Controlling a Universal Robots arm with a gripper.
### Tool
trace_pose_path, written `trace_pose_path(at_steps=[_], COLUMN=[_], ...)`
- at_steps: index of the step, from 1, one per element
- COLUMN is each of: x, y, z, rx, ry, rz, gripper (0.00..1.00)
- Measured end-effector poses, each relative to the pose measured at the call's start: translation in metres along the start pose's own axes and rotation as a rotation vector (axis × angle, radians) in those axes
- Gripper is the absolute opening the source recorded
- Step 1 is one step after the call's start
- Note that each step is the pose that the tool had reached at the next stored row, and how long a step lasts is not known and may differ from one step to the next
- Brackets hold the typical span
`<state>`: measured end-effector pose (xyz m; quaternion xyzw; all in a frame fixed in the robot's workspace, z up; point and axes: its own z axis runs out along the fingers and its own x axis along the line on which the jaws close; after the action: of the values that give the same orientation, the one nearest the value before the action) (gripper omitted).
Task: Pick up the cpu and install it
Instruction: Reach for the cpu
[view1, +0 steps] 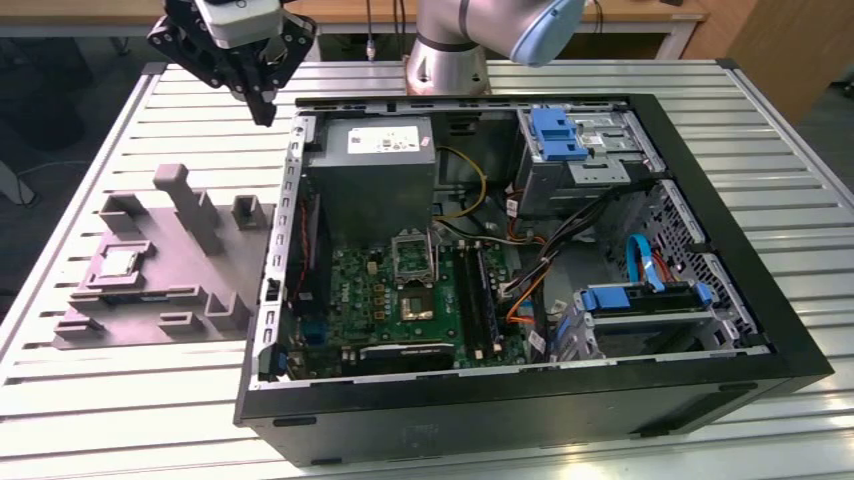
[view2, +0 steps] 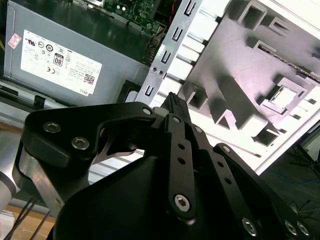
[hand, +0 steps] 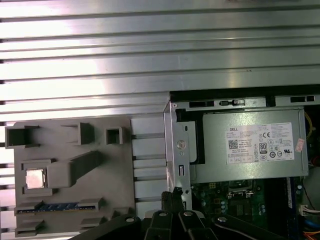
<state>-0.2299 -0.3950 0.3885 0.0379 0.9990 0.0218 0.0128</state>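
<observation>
Silvery-grey, the cpu sits in a tray recess, likely keeping it square; the gripper hangs well apart, closed, empty.

Worktop: carries the tray and the computer case side by side, near each other but apart.
Tray: to the exterior view's left of the case.
Cpu: flat in a recess of the tray, on the side away from the case.
Computer case: on its side, open face up.
Power supply: inside the case, at the far corner nearest the tray.
Motherboard: on the case floor, in front of the power supply.
Socket: on the motherboard, near its middle.
My gripper: above the worktop, beyond the tray's far end, just outside that far case corner, touching nothing.
</observation>
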Motion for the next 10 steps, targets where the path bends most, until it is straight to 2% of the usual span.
trace_pose_path(at_steps=[10], x=[0.0027], y=[-0.0002], z=[-0.0001], rx=[0.0], ry=[0.0], rz=[0.0], gripper=[0.11])
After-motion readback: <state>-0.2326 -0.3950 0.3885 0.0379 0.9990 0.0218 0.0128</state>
